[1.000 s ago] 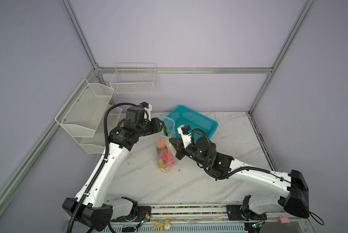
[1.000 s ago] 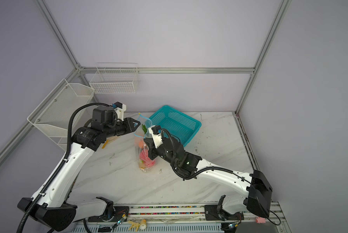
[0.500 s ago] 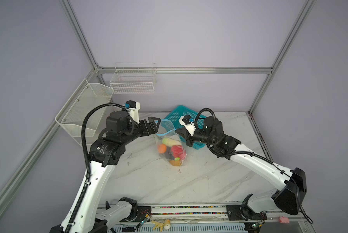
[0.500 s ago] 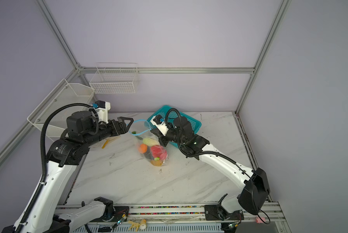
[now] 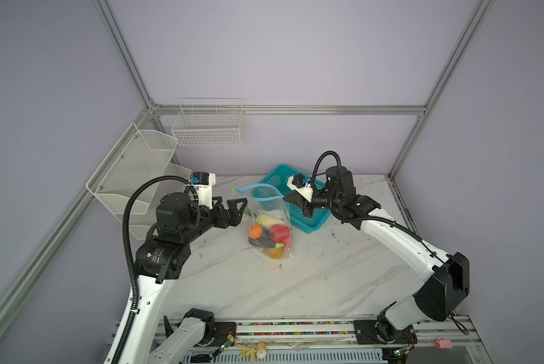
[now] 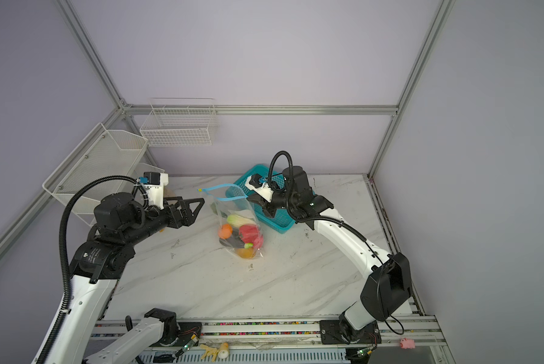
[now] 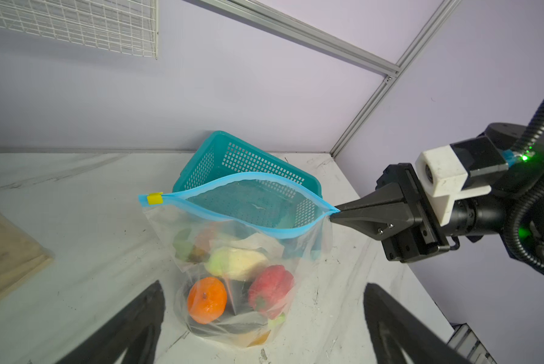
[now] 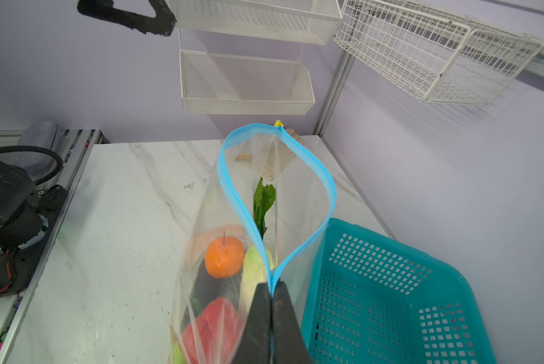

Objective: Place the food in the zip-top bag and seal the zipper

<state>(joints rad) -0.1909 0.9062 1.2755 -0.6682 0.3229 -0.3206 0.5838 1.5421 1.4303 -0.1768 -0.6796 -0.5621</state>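
Your right pincer [image 7: 335, 213] is clenched on one end of the zipper [image 7: 248, 224], both lips of the strip squeezed together between its jaws; the right wrist view shows the jaws tight against each other. It holds that corner up, so the bag [image 7: 166, 230] hangs upright with its bottom resting on the surface [image 7: 75, 236]. The bag is just in front of the teal basket [image 7: 201, 167].

Your left pincer [image 5: 229, 203] is released, fingers spread wide and holding nothing. It hangs just beside the bag's other side, level with the mouth.

The food [image 7: 237, 263] sits in the lower half of the bag: an orange [image 7: 206, 299], a red pepper [image 7: 272, 294] and a pale cob, with dark and yellow pieces beneath. I see none lying loose on the surface, so I judge the filling done and the sealing in hand.

The mouth gapes in a wide loop. The yellow slider [image 7: 154, 199] sits at the end far from your right pincer. Next, I'd bring the left pincer onto that slider and run it along the strip. Keep the strip taut, or the slider may bunch the plastic.

No brand or print shows on the bag or basket. A small white label [image 5: 157, 253] on the left arm's joint is too fine to read.
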